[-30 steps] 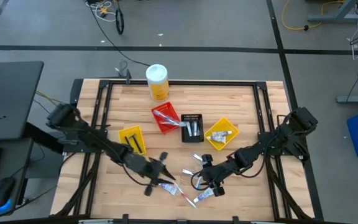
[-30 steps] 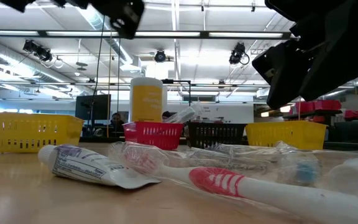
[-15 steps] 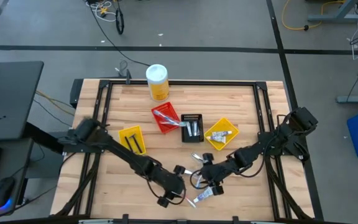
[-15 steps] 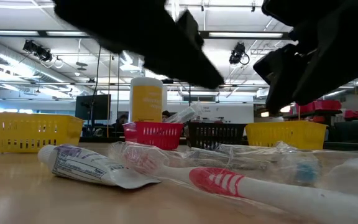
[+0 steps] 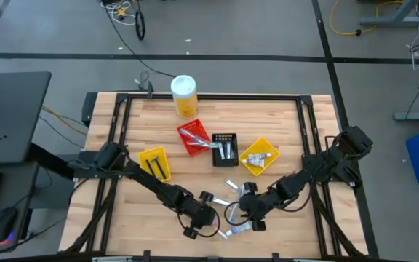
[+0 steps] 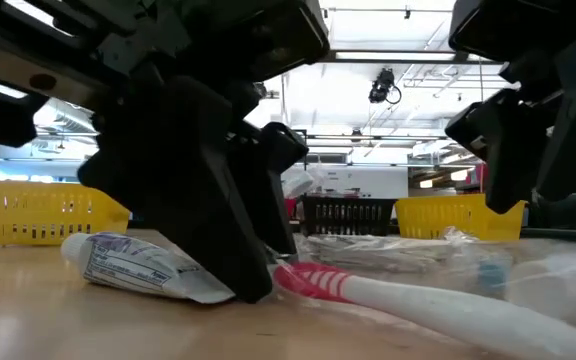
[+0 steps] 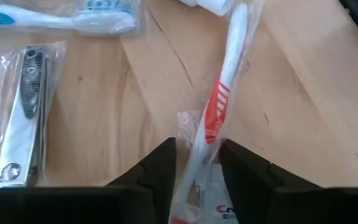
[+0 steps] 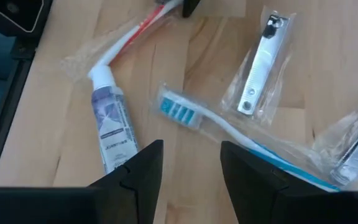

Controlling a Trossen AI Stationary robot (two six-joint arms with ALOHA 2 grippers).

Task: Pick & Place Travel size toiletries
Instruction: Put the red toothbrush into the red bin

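The left tool (image 7: 197,163), narrowly parted, straddles the red toothbrush (image 7: 221,93), whose handle runs straight ahead; the right tool (image 8: 190,163), open and empty, waits nearby.

Two dark arms, blocky black fingers (image 7: 160,171)

Overhead looks straight down; low level at tabletop; wrist views close, share red toothbrush (image 7: 224,81).
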